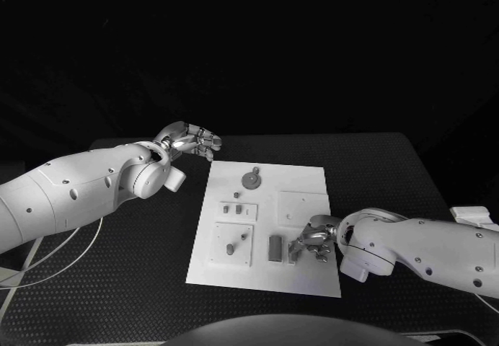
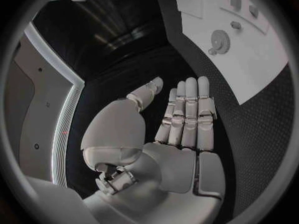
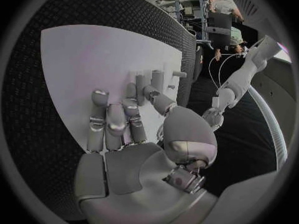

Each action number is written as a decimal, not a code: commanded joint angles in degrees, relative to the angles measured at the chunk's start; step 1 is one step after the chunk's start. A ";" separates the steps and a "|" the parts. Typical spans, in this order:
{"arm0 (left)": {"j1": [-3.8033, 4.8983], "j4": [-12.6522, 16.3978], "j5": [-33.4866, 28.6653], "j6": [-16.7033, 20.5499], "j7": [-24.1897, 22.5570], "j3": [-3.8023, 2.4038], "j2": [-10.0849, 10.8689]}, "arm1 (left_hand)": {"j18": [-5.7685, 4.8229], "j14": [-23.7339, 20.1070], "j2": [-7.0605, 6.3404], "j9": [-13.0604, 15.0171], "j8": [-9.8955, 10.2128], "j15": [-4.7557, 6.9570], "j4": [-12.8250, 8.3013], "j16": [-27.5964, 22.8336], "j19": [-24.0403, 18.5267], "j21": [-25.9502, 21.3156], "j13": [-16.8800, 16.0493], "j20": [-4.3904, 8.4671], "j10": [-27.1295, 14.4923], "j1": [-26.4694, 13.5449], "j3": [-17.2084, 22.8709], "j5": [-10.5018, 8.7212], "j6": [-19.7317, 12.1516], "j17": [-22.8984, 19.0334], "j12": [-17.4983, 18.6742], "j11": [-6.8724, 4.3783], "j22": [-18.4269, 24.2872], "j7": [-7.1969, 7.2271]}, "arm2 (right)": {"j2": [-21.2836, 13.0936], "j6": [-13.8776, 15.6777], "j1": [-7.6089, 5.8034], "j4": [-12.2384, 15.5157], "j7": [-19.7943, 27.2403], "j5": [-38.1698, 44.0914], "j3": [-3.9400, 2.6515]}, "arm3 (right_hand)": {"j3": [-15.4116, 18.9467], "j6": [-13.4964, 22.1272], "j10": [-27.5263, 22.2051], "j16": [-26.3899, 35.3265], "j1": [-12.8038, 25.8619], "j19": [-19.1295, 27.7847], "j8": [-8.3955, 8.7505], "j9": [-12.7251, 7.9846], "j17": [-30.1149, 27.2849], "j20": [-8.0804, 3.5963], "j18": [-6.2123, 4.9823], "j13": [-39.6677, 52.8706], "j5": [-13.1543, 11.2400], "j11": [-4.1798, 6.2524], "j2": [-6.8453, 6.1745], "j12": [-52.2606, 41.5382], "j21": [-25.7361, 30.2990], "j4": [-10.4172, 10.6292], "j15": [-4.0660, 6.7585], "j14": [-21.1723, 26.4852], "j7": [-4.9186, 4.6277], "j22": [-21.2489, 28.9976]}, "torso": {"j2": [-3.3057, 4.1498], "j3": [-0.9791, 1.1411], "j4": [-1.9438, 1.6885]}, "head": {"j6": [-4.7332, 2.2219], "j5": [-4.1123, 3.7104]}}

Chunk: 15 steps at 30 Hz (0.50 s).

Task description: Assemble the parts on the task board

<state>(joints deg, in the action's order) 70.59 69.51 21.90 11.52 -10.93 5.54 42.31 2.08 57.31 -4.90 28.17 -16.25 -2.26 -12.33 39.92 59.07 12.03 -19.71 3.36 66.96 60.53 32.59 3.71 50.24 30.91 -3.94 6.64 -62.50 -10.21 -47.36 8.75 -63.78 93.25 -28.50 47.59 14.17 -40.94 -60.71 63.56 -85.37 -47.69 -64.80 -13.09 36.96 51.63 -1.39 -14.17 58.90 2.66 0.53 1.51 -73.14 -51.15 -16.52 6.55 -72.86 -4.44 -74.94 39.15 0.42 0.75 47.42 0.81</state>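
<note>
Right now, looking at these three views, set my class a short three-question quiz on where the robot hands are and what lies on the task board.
1. True or false: the left robot hand rests on the task board.
2. Which robot hand is over the board's right edge? A) left B) right C) both
3. Fill in: the gear-shaped part lies toward the board's ____ end, seen from the robot.

Key:
1. False; it is off the board's far left corner, fingers straight, holding nothing.
2. B; the right robot hand sits beside a grey block.
3. Far.
</note>
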 commanded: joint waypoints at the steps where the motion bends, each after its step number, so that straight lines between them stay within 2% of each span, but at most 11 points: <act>1: 0.06 0.14 -0.31 -0.70 -0.38 -0.03 -0.07 | 0.79 0.32 -0.02 -0.10 -0.38 -0.12 0.42 -0.33 0.36 -0.37 0.09 -0.06 -0.37 -0.41 -0.02 0.00 -0.45 0.07 -0.18 0.15 -0.09 0.03 | 0.42 -1.80 0.10 -0.04 -0.56 0.10 0.01 | -0.33 0.91 0.60 0.28 -0.81 -0.31 -0.02 -0.19 -0.31 -0.01 -0.83 -0.11 0.19 0.24 0.24 0.24 -0.26 0.04 0.07 -0.20 -1.09 -0.86 | 0.01 0.03 0.02 | 0.14 0.11; 7: 0.06 0.12 -0.31 -0.71 -0.34 -0.03 -0.06 | 0.79 0.33 -0.02 -0.10 -0.39 -0.12 0.43 -0.35 0.37 -0.38 0.09 -0.06 -0.37 -0.41 -0.01 0.00 -0.46 0.09 -0.18 0.15 -0.10 0.03 | 0.53 -3.16 0.10 0.08 -0.76 0.14 0.02 | -0.13 1.16 0.45 0.46 0.13 -0.31 0.19 -0.46 -0.69 0.03 -0.83 -0.19 0.18 0.11 -1.58 0.48 -0.15 0.42 -0.02 0.04 -1.22 -0.77 | 0.00 0.03 0.04 | 0.20 0.15; 15: 0.06 0.11 -0.31 -0.79 -0.35 -0.03 -0.09 | 0.79 0.33 -0.02 -0.11 -0.40 -0.12 0.45 -0.37 0.37 -0.39 0.09 -0.06 -0.38 -0.42 -0.02 0.00 -0.46 0.12 -0.18 0.15 -0.11 0.03 | 0.64 -3.61 0.11 0.48 -0.67 0.16 0.02 | -0.17 1.10 0.43 0.48 0.29 -0.32 0.17 -0.50 -0.63 0.03 -0.83 -0.19 0.18 0.11 -1.73 0.51 -0.12 0.58 -0.04 0.02 -1.21 -0.75 | -0.01 0.04 0.03 | 0.25 0.22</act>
<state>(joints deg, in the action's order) 70.59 69.51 21.90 11.48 -10.90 5.54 42.31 1.74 57.31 -4.90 28.12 -16.25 -2.26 -12.33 39.92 59.07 12.03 -19.71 3.36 66.96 60.53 32.59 3.71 50.24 30.96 -3.94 6.64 -62.55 -10.21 -47.06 7.17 -63.90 93.29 -29.52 47.74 14.09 -41.22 -60.71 63.56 -85.14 -47.35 -64.71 -13.19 36.54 50.98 -1.29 -14.18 58.80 2.65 0.54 0.26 -72.89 -51.15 -16.24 6.47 -72.78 -4.44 -74.93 39.15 0.46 0.77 47.65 1.01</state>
